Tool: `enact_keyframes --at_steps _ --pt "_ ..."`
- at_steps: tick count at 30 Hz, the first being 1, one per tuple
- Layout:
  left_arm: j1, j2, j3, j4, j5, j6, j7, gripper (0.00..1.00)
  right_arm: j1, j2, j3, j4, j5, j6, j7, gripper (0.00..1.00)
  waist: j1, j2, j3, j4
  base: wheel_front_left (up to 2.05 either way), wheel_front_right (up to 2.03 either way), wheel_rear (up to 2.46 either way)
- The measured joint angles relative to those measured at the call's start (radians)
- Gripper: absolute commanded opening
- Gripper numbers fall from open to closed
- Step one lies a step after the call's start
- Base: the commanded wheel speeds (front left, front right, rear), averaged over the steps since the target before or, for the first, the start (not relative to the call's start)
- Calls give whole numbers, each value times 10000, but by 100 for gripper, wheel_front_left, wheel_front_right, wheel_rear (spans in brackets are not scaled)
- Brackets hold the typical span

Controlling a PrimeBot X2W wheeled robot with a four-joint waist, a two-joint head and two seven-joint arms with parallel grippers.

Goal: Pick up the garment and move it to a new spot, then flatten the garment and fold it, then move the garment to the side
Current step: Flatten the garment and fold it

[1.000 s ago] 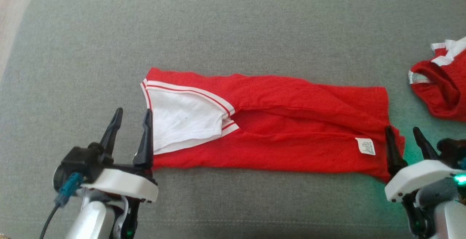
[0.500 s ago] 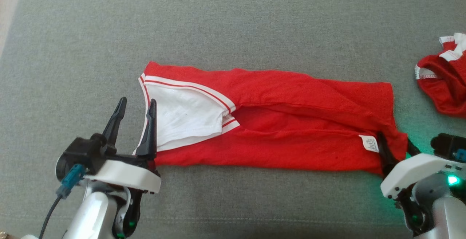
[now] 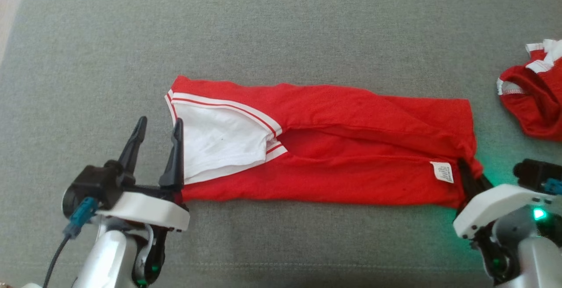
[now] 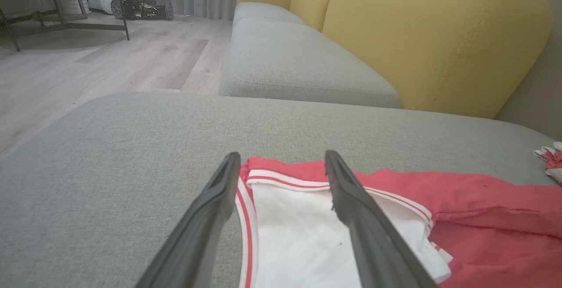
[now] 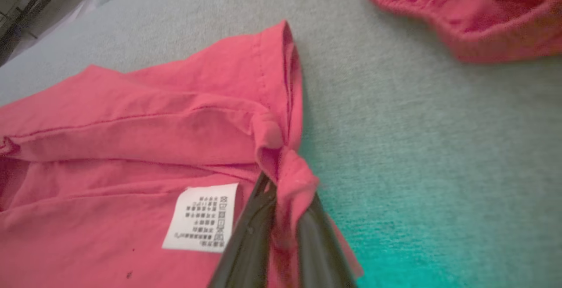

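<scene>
The garment (image 3: 333, 147) is a red shirt with a white panel and white-striped trim, folded into a long band on the grey cushion (image 3: 281, 29). My left gripper (image 3: 158, 132) stands open at its left end, one finger over the white panel's edge and the other on the cushion; the left wrist view shows the jaws (image 4: 281, 169) straddling the striped trim of the garment (image 4: 483, 217). At the right end my right gripper (image 3: 472, 174) is shut on the garment's hem corner, and the right wrist view shows red cloth (image 5: 175, 125) bunched between its fingers (image 5: 254, 231), beside the white label (image 5: 202, 215).
A second red and white garment (image 3: 533, 99) lies crumpled at the cushion's right edge, close to my right arm. In the left wrist view a yellow sofa back (image 4: 430, 37) rises behind the cushion and wooden floor (image 4: 88, 68) lies to the left.
My right gripper slid onto the garment's right hem corner and closed on it, bunching the cloth there. The left gripper stayed open at the left end.
</scene>
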Motion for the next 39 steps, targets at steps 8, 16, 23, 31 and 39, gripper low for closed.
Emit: enact_keyframes --at_steps 8,16,23,31,39 --pt "12 -146 215 2 92 -161 0 100 178 19 -656 -777 -33 0 -67 0 -1 0 -113 -148 0 0 0" --pt "59 -207 314 0 209 -249 0 100 833 -17 -1551 -1442 -288 0 171 0 -1 0 -343 -241 0 0 0" --pt "240 -238 451 67 215 -303 0 100 831 -290 -997 -2685 -533 0 244 0 -1 0 -544 -248 0 0 0" --pt "246 -267 443 125 288 -343 0 100 -190 -677 1283 -4056 -662 0 554 0 -1 0 -901 -180 0 0 0" --pt "385 -301 391 151 288 -343 0 100 -1057 -593 4376 -3492 194 0 742 0 -1 0 -1094 237 0 0 0"
